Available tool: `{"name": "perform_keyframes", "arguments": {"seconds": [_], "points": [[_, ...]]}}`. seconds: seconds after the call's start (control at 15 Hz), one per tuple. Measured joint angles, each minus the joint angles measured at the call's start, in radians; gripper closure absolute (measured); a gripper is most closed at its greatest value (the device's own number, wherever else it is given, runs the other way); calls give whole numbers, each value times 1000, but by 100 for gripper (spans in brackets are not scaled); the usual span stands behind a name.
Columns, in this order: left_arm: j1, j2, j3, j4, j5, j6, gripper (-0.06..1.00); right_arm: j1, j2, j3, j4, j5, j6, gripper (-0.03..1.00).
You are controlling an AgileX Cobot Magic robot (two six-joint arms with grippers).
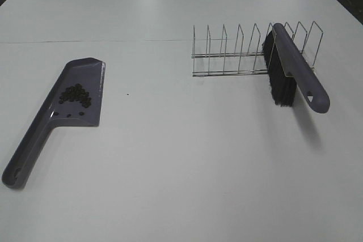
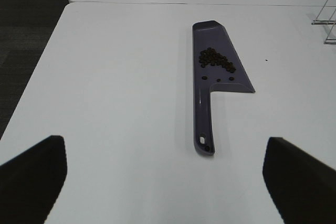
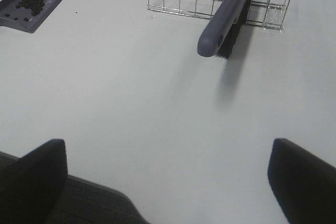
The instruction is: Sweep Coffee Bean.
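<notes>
My left hand (image 2: pixel 165 182) and right hand (image 3: pixel 168 182) both sit with fingers apart, gripping nothing. The coffee beans (image 1: pixel 75 95) lie clustered inside the dustpan (image 1: pixel 54 120), left of frame on the bench (image 1: pixel 187 162). The brush (image 1: pixel 292 72) rests in the wire rack (image 1: pixel 238 49), upper right.

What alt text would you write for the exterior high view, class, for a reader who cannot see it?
A grey dustpan lies on the left of a white table, holding a cluster of dark coffee beans. On the right, a grey brush with black bristles rests in a wire rack. No gripper is visible.
</notes>
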Motion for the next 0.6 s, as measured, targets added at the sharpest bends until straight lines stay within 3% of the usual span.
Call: {"name": "perform_keyframes", "arguments": {"seconds": [0.47,0.6], "points": [[0,0,0,0,0,0,3,0,0,0,0,0,0,1],[31,0,0,0,0,0,3,0,0,0,0,0,0,1]]}}
